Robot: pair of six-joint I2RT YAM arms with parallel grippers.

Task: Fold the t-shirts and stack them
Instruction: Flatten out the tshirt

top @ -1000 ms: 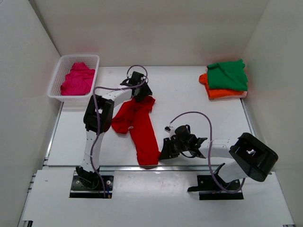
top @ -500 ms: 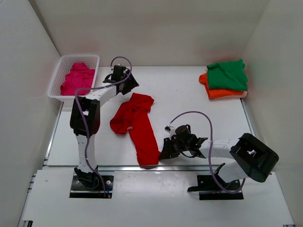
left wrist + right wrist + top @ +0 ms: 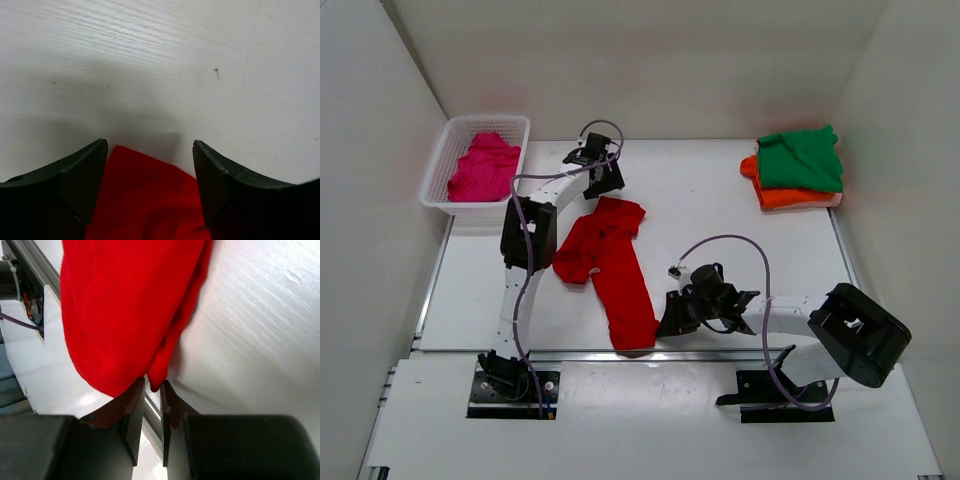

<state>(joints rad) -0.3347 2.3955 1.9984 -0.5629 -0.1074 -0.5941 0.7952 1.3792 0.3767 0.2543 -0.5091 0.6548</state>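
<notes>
- The red t-shirt (image 3: 620, 265) lies crumpled and stretched out on the table (image 3: 710, 200), running from the middle of the surface to the near edge.
- The left gripper (image 3: 608, 180) is at the shirt's far end, low over the table. In its wrist view the left gripper (image 3: 150, 145) stands wide open, and a corner of the red t-shirt (image 3: 145, 200) lies between the two fingers without touching either one.
- The right gripper (image 3: 668, 322) sits at the near end of the shirt, beside the metal rail at the table's edge.
- In the right wrist view the right gripper (image 3: 152, 382) is closed to a narrow slit, with a small fold of the hem of the red t-shirt (image 3: 125, 305) caught between the fingertips.
- The pink t-shirt (image 3: 485, 165) lies bunched inside the white basket (image 3: 490, 119) at the far left corner.
- The green t-shirt (image 3: 802, 158) is folded on top of the folded orange t-shirt (image 3: 790, 198) at the far right of the table, well apart from both arms.
</notes>
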